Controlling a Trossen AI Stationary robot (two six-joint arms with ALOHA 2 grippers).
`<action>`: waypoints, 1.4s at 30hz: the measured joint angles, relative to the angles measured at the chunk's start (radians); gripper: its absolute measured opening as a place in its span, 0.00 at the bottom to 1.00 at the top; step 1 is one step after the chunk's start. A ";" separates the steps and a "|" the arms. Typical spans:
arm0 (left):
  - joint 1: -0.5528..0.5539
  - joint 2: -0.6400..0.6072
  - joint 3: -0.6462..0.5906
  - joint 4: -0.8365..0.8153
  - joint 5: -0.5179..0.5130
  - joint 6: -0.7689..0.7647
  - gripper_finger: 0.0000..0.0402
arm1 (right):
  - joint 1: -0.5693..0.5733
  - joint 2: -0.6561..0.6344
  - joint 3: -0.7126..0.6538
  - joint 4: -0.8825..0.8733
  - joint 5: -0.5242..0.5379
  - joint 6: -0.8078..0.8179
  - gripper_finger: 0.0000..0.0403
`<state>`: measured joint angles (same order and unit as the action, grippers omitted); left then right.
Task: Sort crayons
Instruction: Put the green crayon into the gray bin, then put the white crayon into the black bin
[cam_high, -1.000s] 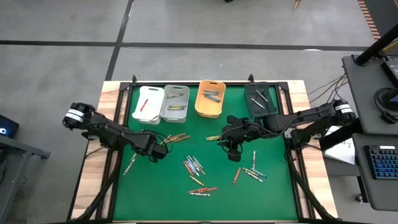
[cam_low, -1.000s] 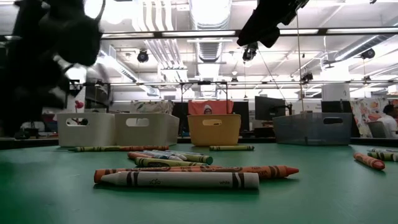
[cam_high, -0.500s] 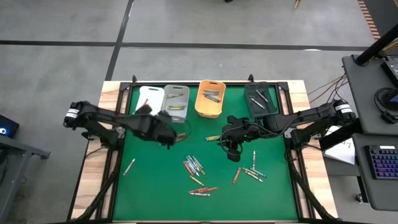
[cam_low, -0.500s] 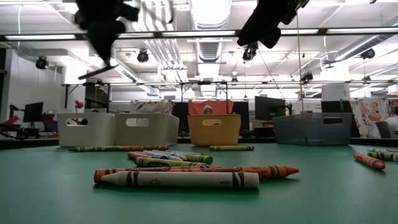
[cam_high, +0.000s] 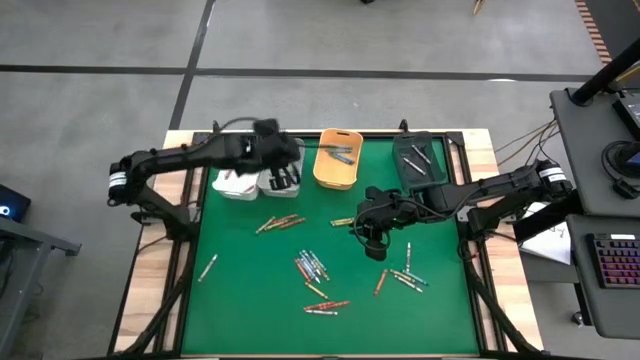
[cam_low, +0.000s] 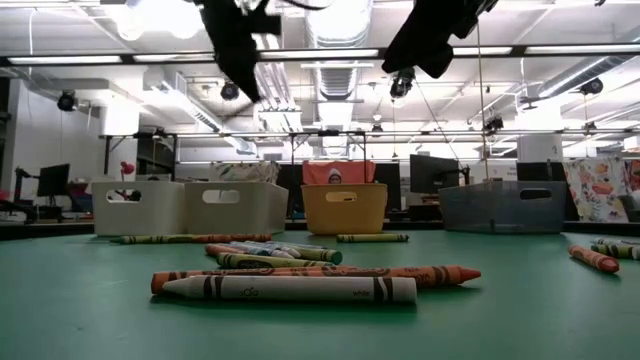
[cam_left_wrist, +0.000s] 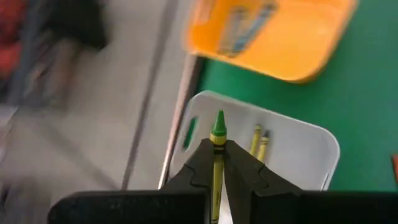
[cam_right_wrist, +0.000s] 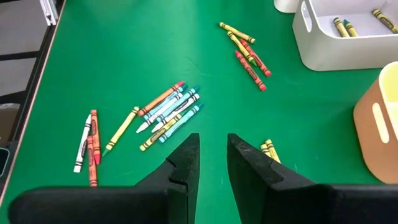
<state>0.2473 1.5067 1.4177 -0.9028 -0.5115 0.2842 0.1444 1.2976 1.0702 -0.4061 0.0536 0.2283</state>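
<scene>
Several crayons lie loose on the green mat: a cluster (cam_high: 312, 267) in the middle, a few (cam_high: 280, 222) nearer the bins, and others (cam_high: 405, 275) to the right. My left gripper (cam_high: 283, 178) hangs over the grey bin (cam_high: 268, 183), shut on a yellow-green crayon (cam_left_wrist: 218, 127). Yellow crayons (cam_left_wrist: 258, 140) lie in that bin. My right gripper (cam_right_wrist: 212, 155) hovers open above the mat's middle (cam_high: 372, 235) with nothing between its fingers. My left gripper pinches the yellow-green crayon's shaft (cam_left_wrist: 217, 158) between its two fingers. The crayon lies along the fingers, and its green tip (cam_left_wrist: 219, 121) sticks out past their free ends. The fingers slant down from above. The crayon is lifted clear, over the grey bin.
Along the far edge stand a white bin (cam_high: 232, 185), the grey bin, an orange bin (cam_high: 337, 160) and a dark bin (cam_high: 420, 160), each with crayons inside. A single crayon lies at the mat's left (cam_high: 208, 267), and a few lie together toward the near edge (cam_high: 325, 306).
My left gripper has risen from low over the mat's left half and gone toward the far edge and rightward to above the grey bin. It has rolled its wrist on the way and stays shut on the crayon, which is now lifted clear.
</scene>
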 joint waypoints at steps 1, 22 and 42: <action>0.038 0.003 -0.014 0.033 0.083 0.105 0.00 | 0.000 0.000 0.000 0.000 0.000 0.000 0.17; 0.419 0.310 -0.103 0.207 0.507 0.401 0.00 | 0.000 0.000 -0.001 0.001 0.063 0.044 0.19; 0.419 0.354 -0.103 0.204 0.414 0.369 0.13 | 0.000 0.000 -0.001 0.001 0.080 0.069 0.18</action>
<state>0.6666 1.8605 1.3147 -0.6983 -0.0975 0.6530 0.1440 1.2976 1.0691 -0.4051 0.1337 0.2972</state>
